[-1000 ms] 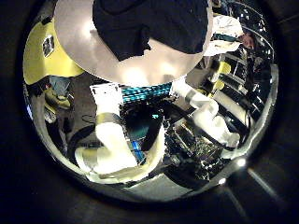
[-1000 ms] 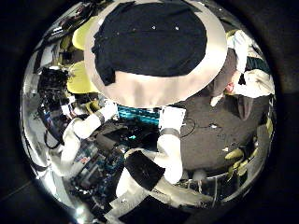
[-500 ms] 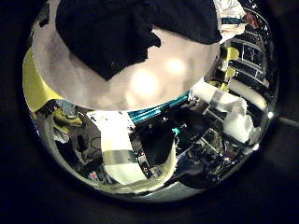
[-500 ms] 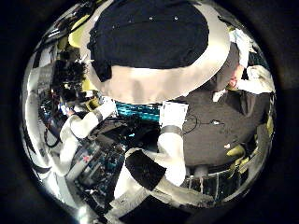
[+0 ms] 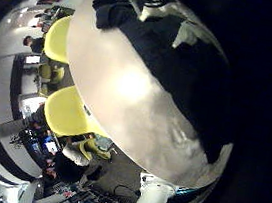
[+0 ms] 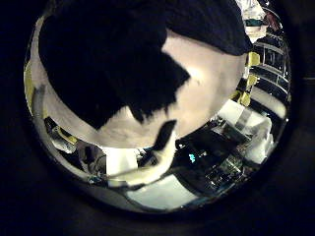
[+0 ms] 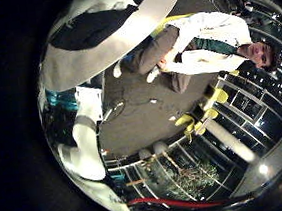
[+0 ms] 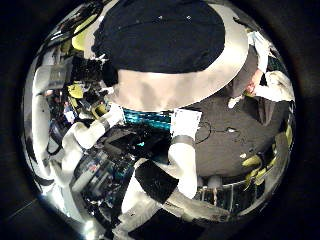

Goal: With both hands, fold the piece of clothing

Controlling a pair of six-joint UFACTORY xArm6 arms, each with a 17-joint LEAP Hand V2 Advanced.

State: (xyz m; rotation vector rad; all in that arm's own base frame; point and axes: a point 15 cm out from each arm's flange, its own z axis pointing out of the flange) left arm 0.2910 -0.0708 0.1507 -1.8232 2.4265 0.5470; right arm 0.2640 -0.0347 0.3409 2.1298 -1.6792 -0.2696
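Observation:
A dark piece of clothing lies spread flat on a round light table. In the right thumb side palm view my left hand is at the garment's edge, with its arm beside the table. The garment fills much of the left thumb side palm view, so it is close under that palm. It also shows in the left little finger side palm view and, as a strip on the table, in the right little finger side palm view. My right hand is farther above the table and away from the garment.
Bare table top shows beside the garment's edge. Chairs stand around the table on the floor. The other arm rises past the table's rim. Equipment stands under the table's edge.
The left palm camera has come much closer to the garment, which now fills its view. In the right thumb side view the left hand has reached the garment's edge. The right view has hardly shifted.

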